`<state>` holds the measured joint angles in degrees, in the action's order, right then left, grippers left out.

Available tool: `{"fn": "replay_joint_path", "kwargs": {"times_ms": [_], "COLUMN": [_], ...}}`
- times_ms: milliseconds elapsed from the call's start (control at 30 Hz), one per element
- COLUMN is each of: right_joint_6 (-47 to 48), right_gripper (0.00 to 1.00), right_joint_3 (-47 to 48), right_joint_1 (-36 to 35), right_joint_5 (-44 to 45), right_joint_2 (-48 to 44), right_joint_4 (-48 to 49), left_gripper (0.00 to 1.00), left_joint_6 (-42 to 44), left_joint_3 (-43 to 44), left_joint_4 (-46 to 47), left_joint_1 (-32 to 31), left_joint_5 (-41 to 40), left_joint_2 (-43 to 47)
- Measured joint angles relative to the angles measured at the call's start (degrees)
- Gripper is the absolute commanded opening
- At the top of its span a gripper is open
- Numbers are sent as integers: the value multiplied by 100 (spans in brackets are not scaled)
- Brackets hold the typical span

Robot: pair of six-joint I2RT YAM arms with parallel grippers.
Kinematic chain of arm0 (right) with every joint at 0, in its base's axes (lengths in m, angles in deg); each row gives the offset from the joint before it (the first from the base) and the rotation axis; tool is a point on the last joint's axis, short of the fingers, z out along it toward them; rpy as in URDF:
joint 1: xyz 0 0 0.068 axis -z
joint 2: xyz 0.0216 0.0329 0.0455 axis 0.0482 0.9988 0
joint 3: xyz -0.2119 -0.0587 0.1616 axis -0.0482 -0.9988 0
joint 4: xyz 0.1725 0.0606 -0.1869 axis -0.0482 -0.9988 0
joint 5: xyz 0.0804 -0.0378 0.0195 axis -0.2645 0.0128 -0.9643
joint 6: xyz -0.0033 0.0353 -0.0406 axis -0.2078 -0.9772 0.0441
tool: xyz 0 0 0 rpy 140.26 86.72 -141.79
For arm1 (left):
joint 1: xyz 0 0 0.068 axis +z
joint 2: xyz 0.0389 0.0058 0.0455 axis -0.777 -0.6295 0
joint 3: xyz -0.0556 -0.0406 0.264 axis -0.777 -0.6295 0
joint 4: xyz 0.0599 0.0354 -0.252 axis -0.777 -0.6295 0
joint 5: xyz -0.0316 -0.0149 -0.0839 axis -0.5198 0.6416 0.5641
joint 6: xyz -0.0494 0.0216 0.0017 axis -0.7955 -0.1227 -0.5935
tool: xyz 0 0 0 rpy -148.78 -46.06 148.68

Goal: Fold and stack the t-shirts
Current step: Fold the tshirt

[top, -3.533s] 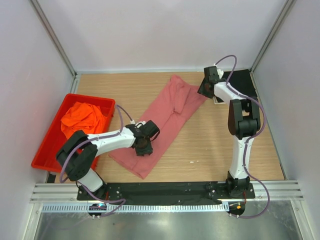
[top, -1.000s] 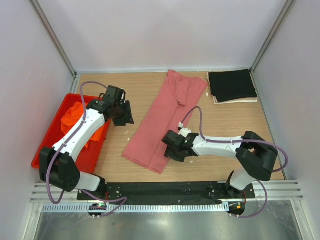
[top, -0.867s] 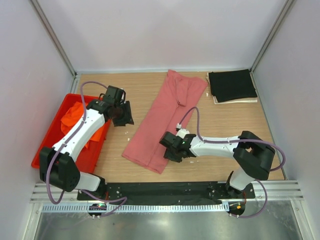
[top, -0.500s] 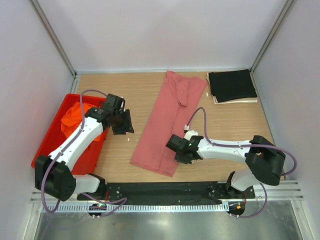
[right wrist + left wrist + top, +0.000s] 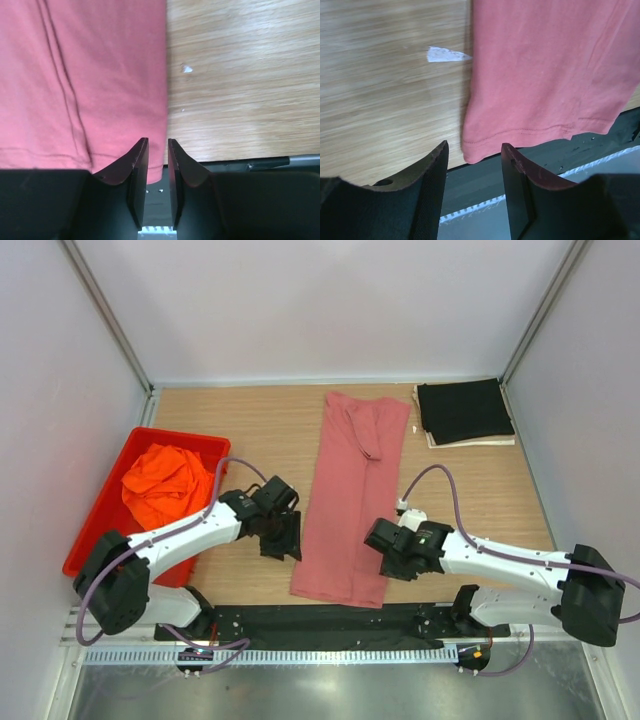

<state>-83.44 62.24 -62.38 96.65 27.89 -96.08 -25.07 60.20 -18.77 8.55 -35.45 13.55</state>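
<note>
**Task status**

- The black t-shirt (image 5: 465, 410) lies folded flat at the far right corner of the desk (image 5: 250, 425). It is judged complete and forms the base of the stack.
- The rose-red t-shirt (image 5: 350, 490) lies at the centre of the desk, already narrowed to a long strip. The cross folds and the transfer onto the black t-shirt are not yet done.
- The orange t-shirt (image 5: 165, 483) lies crumpled in the red tray (image 5: 95, 545) on the left, untouched.
- Judgement: about one third of the task is done.

**Orientation of the rose-red t-shirt**

- The long axis runs from the far wall toward the arm bases, with the near end leaning slightly left.
- The stitched hem points toward the bases and overhangs the near desk edge onto the black rail. The sleeve end points to the far wall.

**End effector state**

- Left end effector (image 5: 285, 538): at the left hem corner, fingers set wide apart. The corner of the cloth shows in the gap, not clamped.
- Right end effector (image 5: 385, 548): at the right hem corner, fingers narrow. Cloth shows in the slim gap, not clamped
</note>
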Motion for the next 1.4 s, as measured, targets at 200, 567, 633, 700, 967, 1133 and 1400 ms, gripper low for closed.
{"fn": "replay_joint_path", "kwargs": {"times_ms": [200, 567, 633, 700, 967, 1133, 1400], "right_joint_6": [81, -101, -131, -133, -129, -28, 1482], "right_gripper": [31, 30, 29, 29, 28, 29, 48], "right_joint_3": [-20, -763, -811, -815, -837, -466, 918], "right_joint_1": [-33, -389, -398, -400, -402, -382, 1818], "right_joint_5": [-549, -1001, -1005, -994, -927, -621, -393], "right_joint_2": [-39, 11, -20, -72, -328, -328, 339], "right_joint_4": [374, 815, 767, 691, 428, 90, 483], "left_gripper": [49, 34, 28, 27, 37, 40, 40], "left_joint_6": [-345, -713, -796, -863, -1126, -1167, -1150], "left_joint_3": [-9, -146, -210, -291, -487, -404, -516], "left_joint_4": [328, 356, 343, 330, 273, 35, 664], "left_joint_1": [-531, -1080, -1106, -1117, -1163, -1163, -1169], "left_joint_5": [-199, -885, -979, -1049, -1088, -1172, -844], "left_joint_2": [-372, -645, -645, -645, -485, -26, 498]}}
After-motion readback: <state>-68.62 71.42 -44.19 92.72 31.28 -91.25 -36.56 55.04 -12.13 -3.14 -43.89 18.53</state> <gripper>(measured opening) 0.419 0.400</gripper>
